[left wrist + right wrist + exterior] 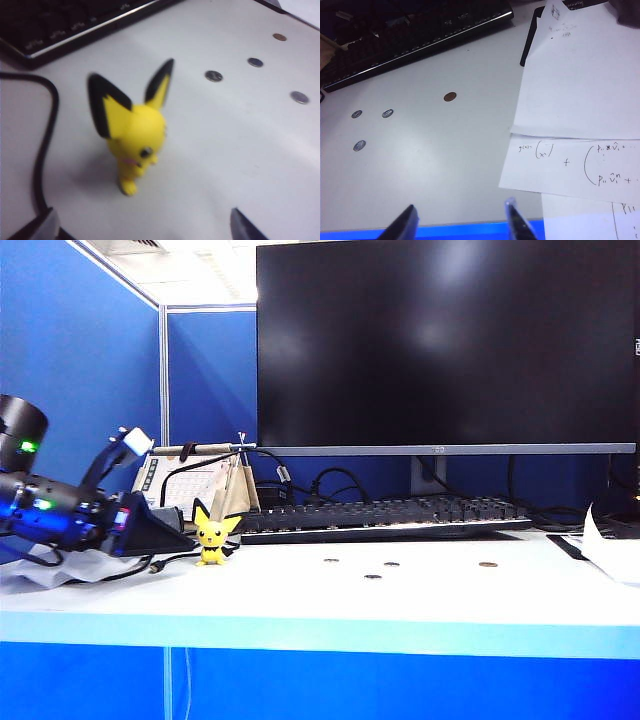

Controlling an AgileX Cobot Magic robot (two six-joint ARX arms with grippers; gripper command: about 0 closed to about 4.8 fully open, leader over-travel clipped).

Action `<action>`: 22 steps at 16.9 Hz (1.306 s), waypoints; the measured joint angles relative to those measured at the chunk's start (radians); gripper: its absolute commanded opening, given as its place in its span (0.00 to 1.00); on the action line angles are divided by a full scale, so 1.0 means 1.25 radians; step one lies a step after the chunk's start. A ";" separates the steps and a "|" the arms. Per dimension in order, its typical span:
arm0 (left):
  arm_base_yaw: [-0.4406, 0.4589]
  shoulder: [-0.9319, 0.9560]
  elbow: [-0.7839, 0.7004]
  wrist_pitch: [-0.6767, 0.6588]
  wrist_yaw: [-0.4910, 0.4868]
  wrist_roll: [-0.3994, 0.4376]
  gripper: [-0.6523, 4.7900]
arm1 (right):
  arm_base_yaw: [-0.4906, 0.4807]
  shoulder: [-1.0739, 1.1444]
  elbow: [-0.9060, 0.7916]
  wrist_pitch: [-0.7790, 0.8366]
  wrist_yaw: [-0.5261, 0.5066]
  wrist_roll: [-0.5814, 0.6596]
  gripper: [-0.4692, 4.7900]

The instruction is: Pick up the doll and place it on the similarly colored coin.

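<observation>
The yellow doll [212, 533] with black-tipped ears stands upright on the white table, left of the keyboard. In the left wrist view the doll [134, 135] is just ahead of my left gripper [142, 227], apart from both fingers. That gripper [180, 537] is open and empty, low over the table at the doll's left. The gold coin [487, 564] lies far to the right, also visible as the coin [279, 37] and the coin [450, 96]. My right gripper [460, 204] hangs open and empty over the table's front edge; the exterior view does not show it.
Three grey coins [372, 576] lie between doll and gold coin. A black keyboard [390, 515] and a monitor [445, 340] stand behind. A black cable [42, 150] curls beside the doll. Written paper sheets [575, 100] cover the table's right end.
</observation>
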 measured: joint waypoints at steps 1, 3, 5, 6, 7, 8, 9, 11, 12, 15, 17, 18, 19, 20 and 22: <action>-0.007 0.016 0.028 -0.002 0.002 0.000 1.00 | 0.000 0.000 0.000 0.000 0.000 0.000 0.53; -0.008 0.045 0.095 -0.001 0.005 -0.021 1.00 | 0.000 0.000 0.000 0.000 0.000 0.000 0.53; -0.008 0.075 0.142 0.003 0.020 -0.060 1.00 | 0.000 0.000 0.000 0.000 0.000 0.000 0.53; -0.015 0.085 0.148 -0.003 0.032 -0.075 1.00 | 0.000 0.000 0.000 0.000 0.000 0.000 0.53; -0.024 0.085 0.148 -0.002 0.043 -0.075 1.00 | 0.000 0.000 0.000 0.000 0.000 0.000 0.53; -0.032 0.085 0.148 -0.002 0.050 -0.075 1.00 | 0.000 0.000 0.000 0.000 0.000 0.000 0.53; -0.038 0.085 0.148 -0.003 0.051 -0.074 1.00 | 0.000 0.000 0.000 0.000 0.000 0.000 0.53; -0.041 0.086 0.148 -0.002 0.057 -0.066 1.00 | 0.000 0.000 0.000 0.000 0.000 0.000 0.53; -0.042 0.090 0.148 0.000 0.057 -0.065 1.00 | 0.000 0.000 0.000 0.000 0.000 0.000 0.53; -0.042 0.095 0.148 -0.005 0.057 -0.063 0.83 | 0.000 0.000 0.000 0.000 0.000 0.000 0.53; -0.042 0.096 0.148 -0.005 0.057 -0.060 0.64 | 0.000 0.000 0.000 0.000 0.000 0.000 0.53; -0.042 0.096 0.148 -0.006 0.057 -0.061 0.59 | 0.000 0.000 0.000 0.000 0.000 0.000 0.53; -0.042 0.098 0.148 -0.006 0.057 -0.061 0.54 | 0.000 0.000 0.000 0.000 0.000 0.000 0.53; -0.042 0.099 0.148 -0.006 0.057 -0.060 0.54 | 0.000 0.000 0.000 0.000 0.000 0.000 0.53; -0.049 0.099 0.148 -0.004 0.055 -0.061 0.55 | 0.000 0.000 0.000 0.000 0.000 0.000 0.53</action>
